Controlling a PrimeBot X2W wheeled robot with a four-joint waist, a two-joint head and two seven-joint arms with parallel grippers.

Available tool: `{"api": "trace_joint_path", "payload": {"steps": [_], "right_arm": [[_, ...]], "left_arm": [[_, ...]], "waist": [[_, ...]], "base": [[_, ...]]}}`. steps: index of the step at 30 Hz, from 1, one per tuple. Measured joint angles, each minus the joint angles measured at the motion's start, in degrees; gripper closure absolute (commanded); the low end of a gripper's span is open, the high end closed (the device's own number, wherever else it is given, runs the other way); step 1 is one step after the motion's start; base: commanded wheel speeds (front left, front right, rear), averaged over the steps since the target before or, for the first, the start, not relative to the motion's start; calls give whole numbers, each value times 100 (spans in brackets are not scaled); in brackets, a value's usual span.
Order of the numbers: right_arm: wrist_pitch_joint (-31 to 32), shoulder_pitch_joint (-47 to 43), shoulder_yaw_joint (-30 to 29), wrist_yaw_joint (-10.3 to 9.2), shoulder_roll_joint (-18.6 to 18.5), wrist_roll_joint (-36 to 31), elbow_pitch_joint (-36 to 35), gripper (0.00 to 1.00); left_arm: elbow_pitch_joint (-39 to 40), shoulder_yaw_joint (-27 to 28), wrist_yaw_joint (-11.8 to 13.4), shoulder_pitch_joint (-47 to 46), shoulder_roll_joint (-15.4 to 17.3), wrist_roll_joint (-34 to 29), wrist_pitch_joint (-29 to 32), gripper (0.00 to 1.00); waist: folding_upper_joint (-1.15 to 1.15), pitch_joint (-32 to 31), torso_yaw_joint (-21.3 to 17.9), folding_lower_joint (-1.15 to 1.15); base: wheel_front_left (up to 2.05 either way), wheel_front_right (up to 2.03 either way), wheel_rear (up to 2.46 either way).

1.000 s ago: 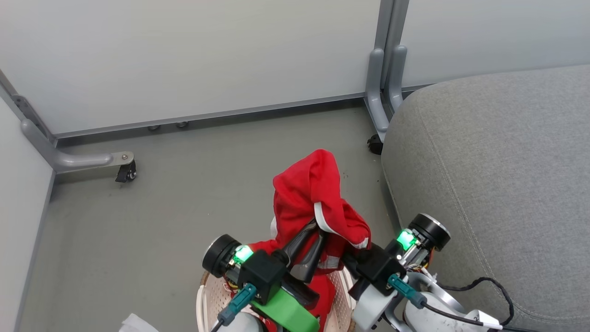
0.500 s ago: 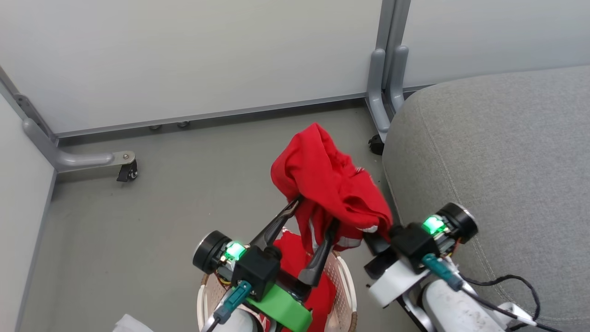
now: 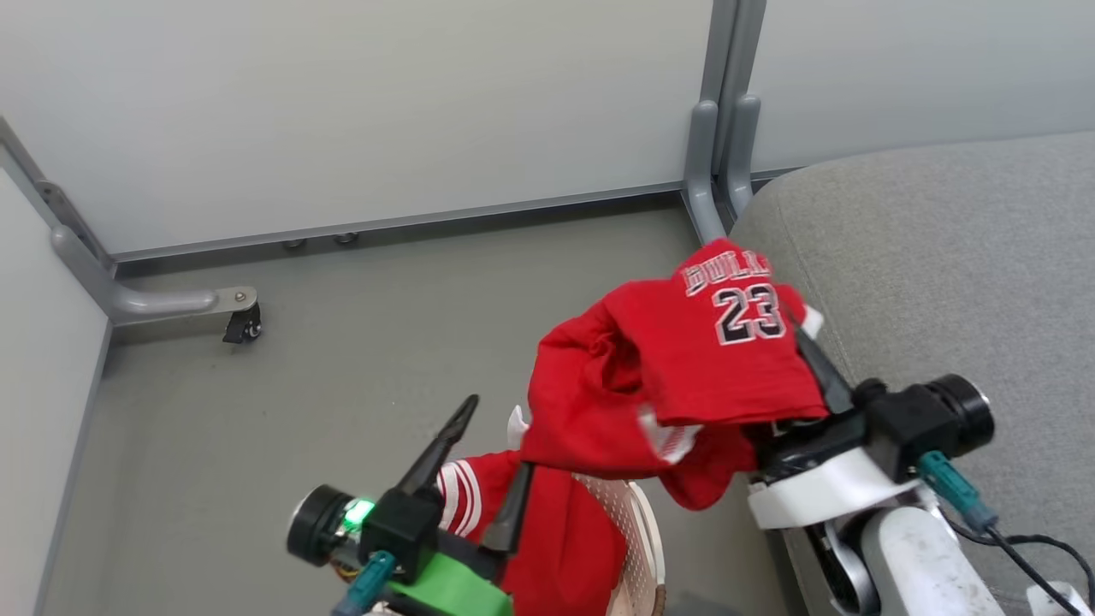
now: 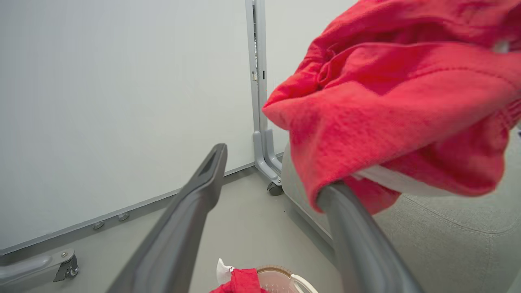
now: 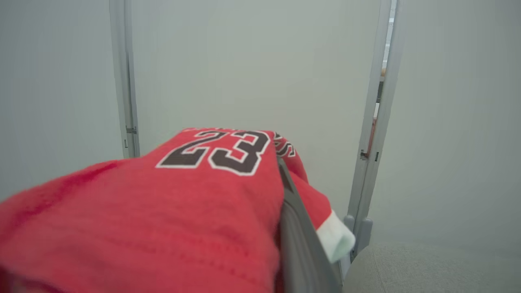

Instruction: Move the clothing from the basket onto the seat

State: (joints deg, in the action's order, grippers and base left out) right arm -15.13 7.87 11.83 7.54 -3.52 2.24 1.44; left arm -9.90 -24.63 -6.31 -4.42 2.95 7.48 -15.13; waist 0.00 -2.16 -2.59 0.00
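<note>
- right tool (image 3: 804, 346): clenched on the jersey (image 3: 684, 368). The cloth is draped over its fingers. In the right wrist view one dark finger (image 5: 301, 244) pokes out beside the fold with the number on it.
- left tool (image 3: 498, 434): released, jaws spread wide, low in the lower-left part of the head frame above the basket (image 3: 637, 522). In the left wrist view a hanging fold of the jersey (image 4: 386, 101) covers the tip of one finger (image 4: 350, 228). I cannot tell whether it rests on the finger or just hangs in front.
- Where the clothing is: the jersey is in the air at centre frame, over the floor (image 3: 342, 359), with its upper end just over the left edge of the seat (image 3: 941, 274). A striped garment (image 3: 530, 530) lies in the basket.
- Key relation: the seat fills the right of the frame and lies to the right of the held cloth. The right arm is much the nearer.
- Jersey long axis: lower left to upper right. The numbered end points up-right toward the seat and the loose tail trails back toward the basket.
- Judgement: carry it rightward. The tail may catch on the left tool's finger.
</note>
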Motion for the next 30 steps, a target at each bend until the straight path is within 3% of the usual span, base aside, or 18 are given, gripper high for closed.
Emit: {"api": "trace_joint_path", "payload": {"steps": [14,30], "right_arm": [[0,-609,-829,0,15,222,-505,100],[0,-769,-978,0,24,269,-628,100]], "left_arm": [[166,1295,58,878,-2,138,0,0],[138,1412,335,1137,-8,318,0,0]], "waist": [[0,-71,252,0],[0,-128,320,0]], "base": [[0,0,0],[0,0,0]]}}
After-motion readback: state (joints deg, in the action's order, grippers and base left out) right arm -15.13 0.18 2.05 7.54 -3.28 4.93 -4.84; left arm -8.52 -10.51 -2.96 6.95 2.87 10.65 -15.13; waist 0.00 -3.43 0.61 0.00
